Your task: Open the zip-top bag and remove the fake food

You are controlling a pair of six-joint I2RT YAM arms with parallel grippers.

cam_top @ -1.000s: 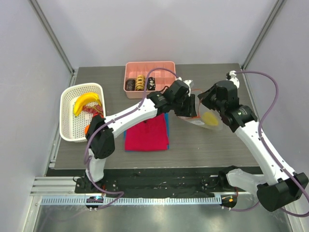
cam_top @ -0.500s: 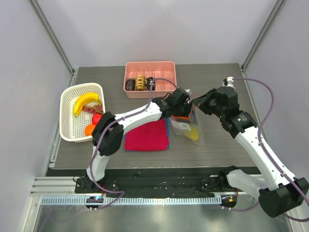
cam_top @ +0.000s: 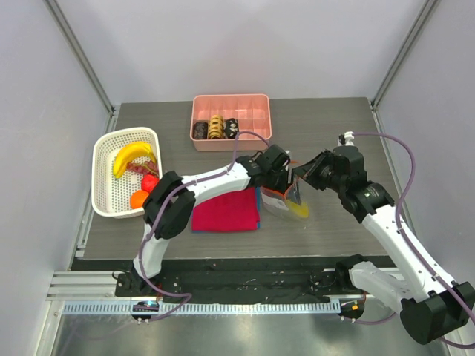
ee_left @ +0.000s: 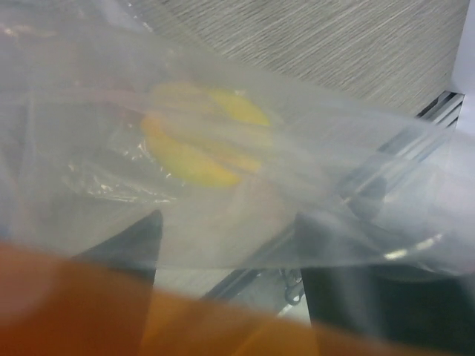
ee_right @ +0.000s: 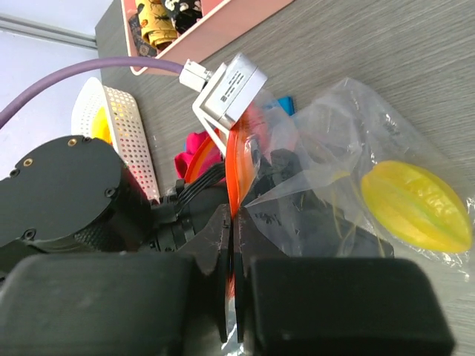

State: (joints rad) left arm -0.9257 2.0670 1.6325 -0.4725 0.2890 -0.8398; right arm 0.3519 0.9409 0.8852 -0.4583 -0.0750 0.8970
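Top view: a curved yellow banana (cam_top: pixel 132 156), an orange ball (cam_top: pixel 138 199) and a small red fruit (cam_top: pixel 150 182) lie in the white mesh basket (cam_top: pixel 104 159). The clear crinkly zip-top bag (cam_top: pixel 286 202) hangs from the right gripper above mid-tabletop (cam_top: pixel 334 126), holding one ridged yellow plastic fruit (cam_top: pixel 299 210) that is left to remove.

Left wrist: the left end effector (ee_left: pixel 226 233) is spread wide at the bag and grips nothing.

Right wrist: the right end effector (ee_right: pixel 232 252) pinches the bag's orange zip strip (ee_right: pixel 231 170).

Left hand (cam_top: pixel 283 180), right hand (cam_top: pixel 303 180) and red shirt (cam_top: pixel 225 210) hem the zip-top bag (cam_top: pixel 278 202); table (cam_top: pixel 326 126) beyond it lies open.

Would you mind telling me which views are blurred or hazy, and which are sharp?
Left wrist: the zip-top bag fills the frame as milky film, its orange zip strip a close blur, the yellow fruit hazy behind plastic. Right wrist: that fruit is crisp, glints on the bag's creases. Top external: sharp, evenly lit, soft shadows.
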